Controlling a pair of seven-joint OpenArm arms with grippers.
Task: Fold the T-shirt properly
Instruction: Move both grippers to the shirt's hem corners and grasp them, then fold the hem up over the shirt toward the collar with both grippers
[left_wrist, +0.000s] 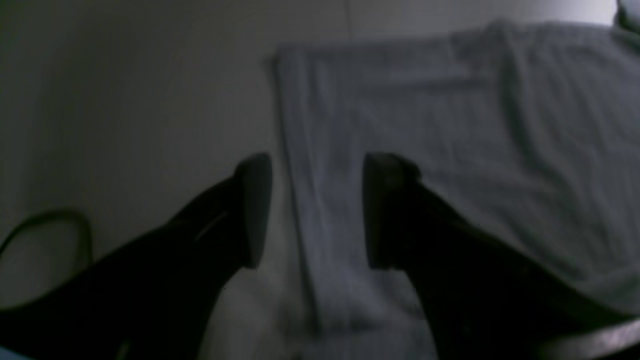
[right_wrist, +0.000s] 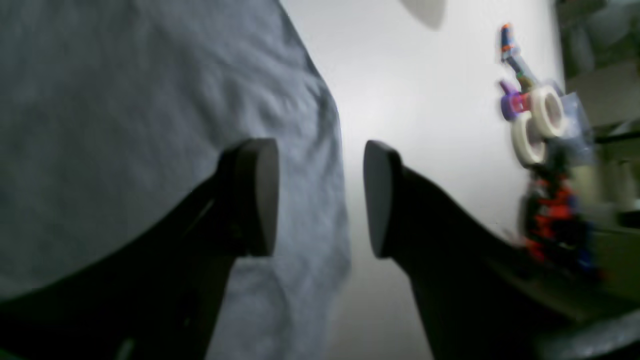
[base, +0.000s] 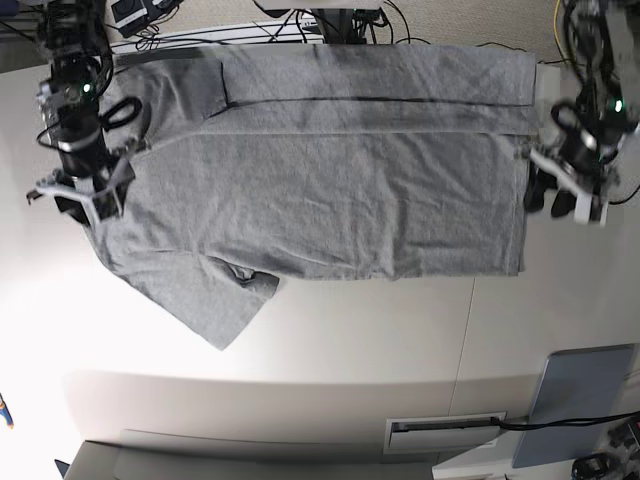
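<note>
T-shirt (base: 330, 180): heather-grey knit, soft and matte, with fine creases; spread flat across the far half of the tabletop (base: 330, 340), plain side up; far strip folded over along a straight dark line; one short sleeve (base: 225, 300) juts toward the near side in a blunt, angled flap; hem edge (base: 522, 190) runs straight, on the base view's right.

Tabletop: smooth, pale, matte surface; a thin seam crosses it; bright glare at the near corner on the base view's left.

Left gripper (left_wrist: 317, 210): two dark, flat-faced, rounded pads set wide apart; nothing between them; it hangs over the hem corner of the shirt, one finger (left_wrist: 255, 210) over bare tabletop, the other over cloth; in the base view it sits just beside the hem (base: 565, 200).

Right gripper (right_wrist: 320, 197): same dark paddle-shaped pads, spread wide and holding nothing; one finger (right_wrist: 255, 197) above grey cloth, the other above bare tabletop, the shirt's rumpled edge running between them; in the base view it sits at the sleeve-end side of the shirt (base: 85, 195).

Tape rolls (right_wrist: 540, 120): two white rings, stacked against a blurred heap of coloured small parts at the tabletop's edge; contents of the heap cannot be told.

Grey panel (base: 580, 405): flat, rectangular, blue-grey; near corner on the base view's right, well apart from the shirt.

Cables (base: 330, 15): thin black loops bunched behind the far edge.
</note>
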